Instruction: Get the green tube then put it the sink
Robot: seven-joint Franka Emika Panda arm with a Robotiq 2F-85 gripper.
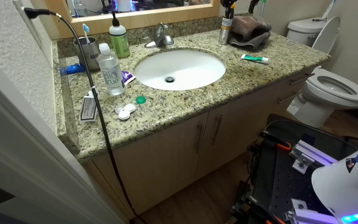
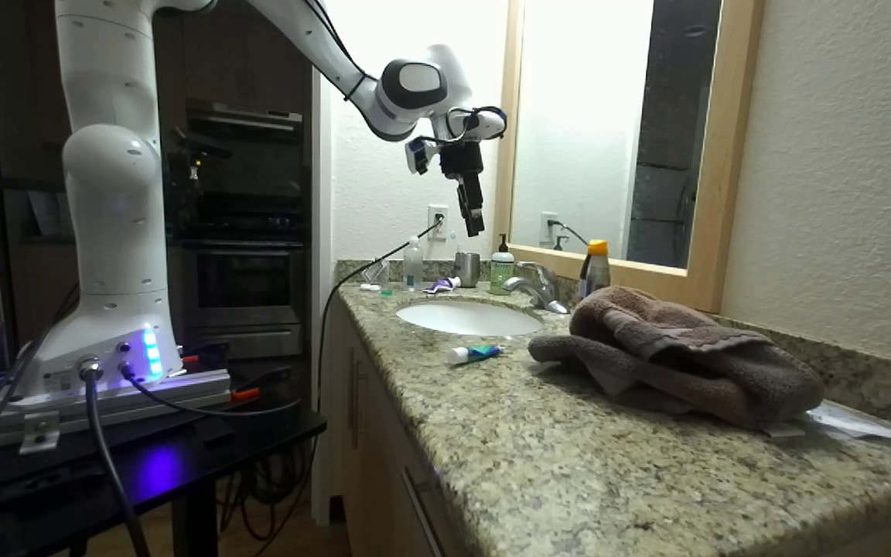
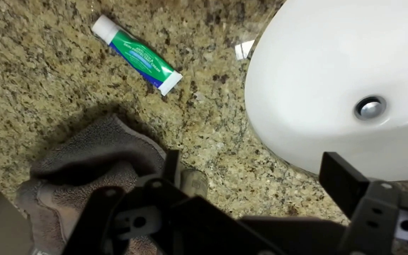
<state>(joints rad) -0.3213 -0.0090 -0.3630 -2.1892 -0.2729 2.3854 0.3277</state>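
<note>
The green tube (image 1: 255, 58) lies flat on the granite counter to one side of the sink, in front of a towel. It also shows in an exterior view (image 2: 476, 353) and in the wrist view (image 3: 140, 58), white cap towards the upper left. The sink (image 1: 194, 67) is a white oval basin; it shows in an exterior view (image 2: 467, 319) and at the right of the wrist view (image 3: 306, 81), drain visible. My gripper (image 3: 251, 159) is open with nothing between its fingers. It hangs high above the counter (image 2: 475, 224), apart from the tube. Its fingertips show at an exterior view's top edge (image 1: 240, 7).
A crumpled brown-grey towel (image 2: 670, 348) and a spray can (image 1: 225, 29) stand behind the tube. The chrome faucet (image 1: 161, 37) is behind the sink. A green soap bottle (image 1: 120, 42), clear bottle (image 1: 111, 71), metal cup (image 1: 89, 53) and black cable (image 1: 96, 99) are beyond it.
</note>
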